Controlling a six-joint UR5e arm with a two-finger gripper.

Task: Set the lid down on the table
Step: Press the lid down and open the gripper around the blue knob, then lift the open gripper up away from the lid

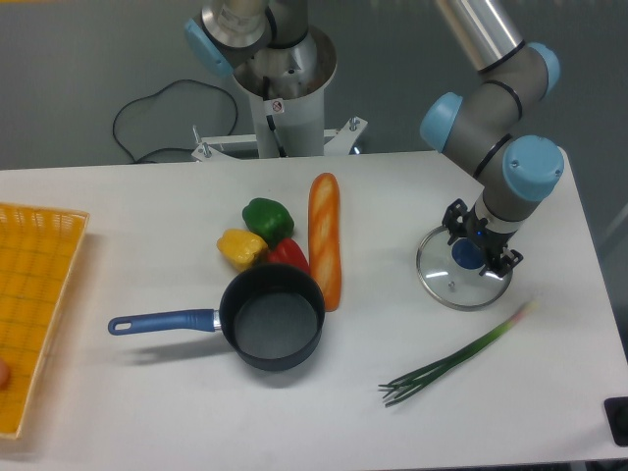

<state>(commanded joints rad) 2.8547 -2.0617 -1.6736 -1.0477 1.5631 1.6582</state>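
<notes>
Evidently, the lid lay flat on the worktop, toward its right side, with its metal rim resting on the white surface and its blue knob at centre. The claw stood directly above that knob, with one finger on each side of it. Whether the fingers were clamped on the knob or slightly released from it could not be determined from this view; the gap was too small to resolve. The lid therefore lay straight below the claw, with no sideways offset. Being round, it presented no long axis to align with, so a vertical withdrawal was judged the only motion the next step required.

By its flat seating, placement appeared essentially complete, with only retreat judged to remain.

Nearest to the lid, a spring onion lay just below and to its right, apart from the rim. A baguette lay well to the left, with green, yellow and red peppers grouped beside it. The saucepan sat uncovered in front of those. A yellow mesh tray occupied the far left edge. Nothing stood above the claw to obstruct an upward path.
</notes>
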